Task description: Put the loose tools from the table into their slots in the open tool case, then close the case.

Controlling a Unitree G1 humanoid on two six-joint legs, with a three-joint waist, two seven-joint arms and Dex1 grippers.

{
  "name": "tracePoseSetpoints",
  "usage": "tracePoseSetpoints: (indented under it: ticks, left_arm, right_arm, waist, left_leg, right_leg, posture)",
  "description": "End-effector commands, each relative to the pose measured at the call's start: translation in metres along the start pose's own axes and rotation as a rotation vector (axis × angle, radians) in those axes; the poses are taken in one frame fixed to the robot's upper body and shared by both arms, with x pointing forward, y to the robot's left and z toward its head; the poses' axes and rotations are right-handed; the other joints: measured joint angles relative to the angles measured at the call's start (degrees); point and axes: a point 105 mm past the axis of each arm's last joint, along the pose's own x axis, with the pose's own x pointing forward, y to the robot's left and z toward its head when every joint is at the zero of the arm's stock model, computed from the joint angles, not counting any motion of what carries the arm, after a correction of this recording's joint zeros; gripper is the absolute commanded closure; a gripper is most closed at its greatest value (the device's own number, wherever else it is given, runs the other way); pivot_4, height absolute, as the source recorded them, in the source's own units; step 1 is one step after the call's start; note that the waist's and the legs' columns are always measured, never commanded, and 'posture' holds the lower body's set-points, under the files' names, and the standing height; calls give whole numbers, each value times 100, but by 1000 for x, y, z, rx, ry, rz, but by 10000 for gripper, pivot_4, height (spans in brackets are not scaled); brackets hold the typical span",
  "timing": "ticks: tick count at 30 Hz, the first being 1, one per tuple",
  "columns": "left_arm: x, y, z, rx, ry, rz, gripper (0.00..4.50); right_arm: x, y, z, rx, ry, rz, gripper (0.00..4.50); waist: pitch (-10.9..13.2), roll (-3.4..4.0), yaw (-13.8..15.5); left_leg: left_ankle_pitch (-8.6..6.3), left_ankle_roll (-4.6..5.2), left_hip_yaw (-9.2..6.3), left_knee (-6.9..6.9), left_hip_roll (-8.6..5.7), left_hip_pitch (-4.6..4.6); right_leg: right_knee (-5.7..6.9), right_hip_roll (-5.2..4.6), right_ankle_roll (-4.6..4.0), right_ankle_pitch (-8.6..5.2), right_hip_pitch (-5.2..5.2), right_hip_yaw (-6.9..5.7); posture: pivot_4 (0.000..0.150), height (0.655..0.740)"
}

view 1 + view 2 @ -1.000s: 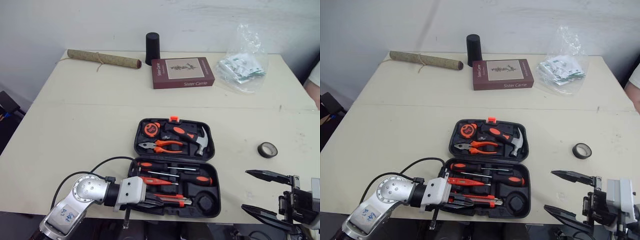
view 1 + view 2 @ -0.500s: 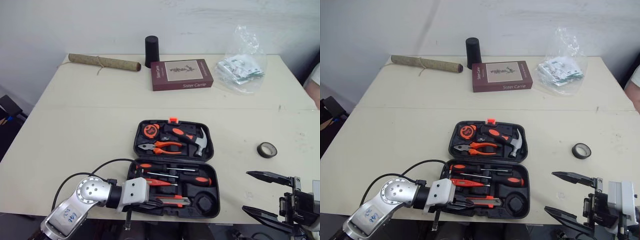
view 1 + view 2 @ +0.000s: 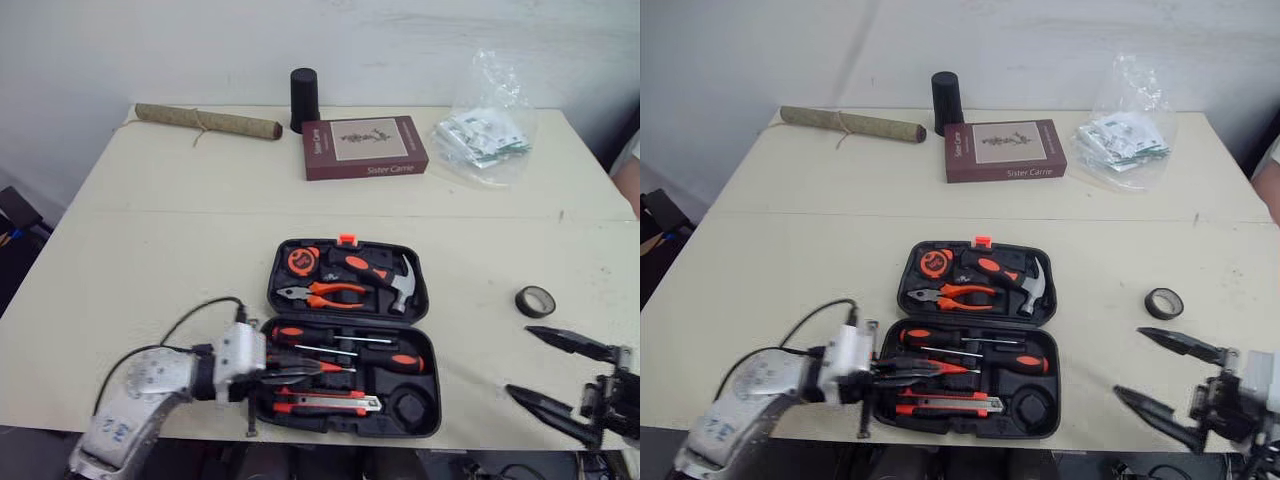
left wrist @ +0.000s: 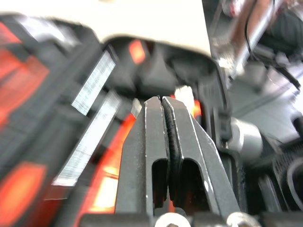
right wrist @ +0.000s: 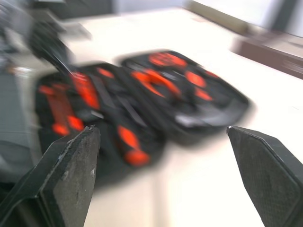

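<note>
The black tool case [image 3: 422, 298] lies open in the middle of the table. Its far half holds a tape measure [image 3: 303, 260], orange pliers [image 3: 322, 293] and a hammer [image 3: 385, 272]. Its near half holds screwdrivers [image 3: 350, 345] and a utility knife [image 3: 325, 402]. A roll of black tape [image 3: 535, 300] lies loose on the table to the right of the case. My left gripper [image 3: 297, 368] reaches over the near half's left side, its fingers [image 4: 156, 137] pressed shut with nothing between them. My right gripper [image 3: 518, 360] stands wide open right of the case, just short of the tape.
At the back of the table stand a brown book [image 3: 365, 146], a black cylinder [image 3: 304, 98], a rolled mat [image 3: 207, 121] and a clear plastic bag [image 3: 485, 130]. A person's arm [image 3: 628, 170] shows at the right edge. A black cable loops off my left wrist.
My left gripper has moved from the case's front edge to over its near half. My right gripper has shifted to the right, still open.
</note>
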Motion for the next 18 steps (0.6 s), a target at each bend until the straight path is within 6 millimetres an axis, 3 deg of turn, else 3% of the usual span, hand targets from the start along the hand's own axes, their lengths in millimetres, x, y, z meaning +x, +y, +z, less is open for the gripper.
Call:
tracePoseSetpoints:
  ticks: [1,4,8,9,11,12,15,18]
  left_arm:
    - [-52,16,-4,5,94,178,30254]
    - [-107,32,-22,-2,214,388,17383]
    - [-201,52,-37,-3,289,774,1918]
    - [-225,53,-41,-16,309,868,693]
    - [-256,54,-43,-52,296,1000,693]
    - [-262,54,-43,-61,287,1027,693]
    - [-258,51,-44,-81,293,979,693]
    - [-240,60,-35,-62,267,910,693]
  right_arm:
    - [-48,-21,-7,-56,84,-202,0]
    - [-83,-26,-18,-65,146,-328,0]
    - [-137,-27,-36,-60,256,-543,0]
    - [-150,-27,-40,-49,275,-615,0]
    - [-168,-28,-46,-35,296,-725,0]
    - [-173,-28,-48,-31,300,-754,0]
    - [-174,-34,-56,11,339,-813,0]
    - [-139,-52,-53,22,275,-766,0]
  waist:
    - [2,-2,-3]
    - [5,0,-7]
    - [16,-14,-13]
    - [18,-16,-13]
    - [21,-23,-19]
    - [21,-23,-26]
    - [21,-22,-72]
    - [21,-25,-138]
  left_leg:
    - [-1,-2,1,-1,0,0]
    - [-9,5,3,-7,1,-1]
    - [-27,31,2,-5,4,0]
    - [-28,30,2,-7,5,1]
    - [-39,9,2,-9,7,5]
    - [-42,4,2,-12,8,5]
    - [-46,-3,4,-11,6,6]
    - [-44,-10,5,-15,2,7]
  right_leg:
    - [-2,2,-1,-1,0,-1]
    - [-11,6,-13,-9,-2,-11]
    - [-11,5,-26,-16,-1,-10]
    - [-11,5,-89,-50,-2,-9]
    - [-8,4,-102,-57,-3,-7]
    - [-8,3,-102,-57,-3,-7]
    - [-7,-4,-100,-56,-3,0]
    - [0,-9,-98,-54,-5,5]
  posture:
    - [1500,7400]
    - [1500,7400]
    - [1500,7400]
    - [1500,7400]
    - [1500,7400]
    - [1500,7400]
    - [1500,7400]
    - [1500,7400]
